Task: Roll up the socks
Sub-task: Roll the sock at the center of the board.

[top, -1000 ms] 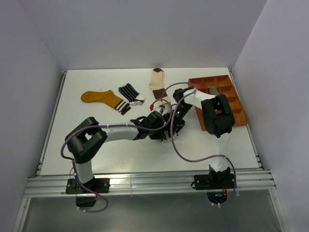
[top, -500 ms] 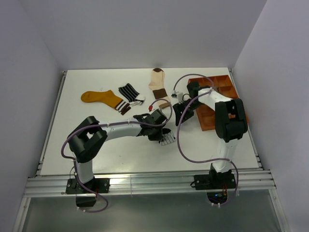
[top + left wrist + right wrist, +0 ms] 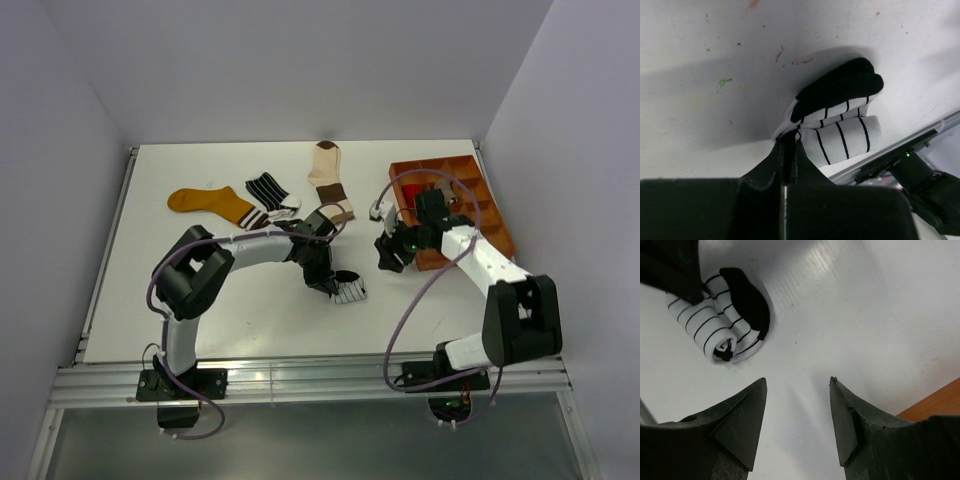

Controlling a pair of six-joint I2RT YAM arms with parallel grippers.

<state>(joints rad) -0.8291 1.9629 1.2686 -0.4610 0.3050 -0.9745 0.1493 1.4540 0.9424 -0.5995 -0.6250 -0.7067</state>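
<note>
A rolled white sock with thin black stripes and a black toe [image 3: 349,288] lies mid-table; it also shows in the left wrist view [image 3: 840,120] and the right wrist view [image 3: 727,315]. My left gripper [image 3: 325,277] is shut on its edge [image 3: 789,137]. My right gripper [image 3: 388,255] is open and empty, apart from the roll, to its right; its fingertips [image 3: 760,390] frame bare table. A mustard-yellow sock [image 3: 210,204], a black sock with white stripes [image 3: 270,192] and a cream sock with brown heel [image 3: 328,172] lie flat at the back.
An orange-brown compartment tray [image 3: 490,215] stands at the right, holding small dark and red things; its corner shows in the right wrist view [image 3: 940,402]. The table's front rail shows in the left wrist view [image 3: 900,150].
My right arm has pulled back right, away from the roll, toward the tray. My left gripper stays on the striped sock, which has hardly moved.
</note>
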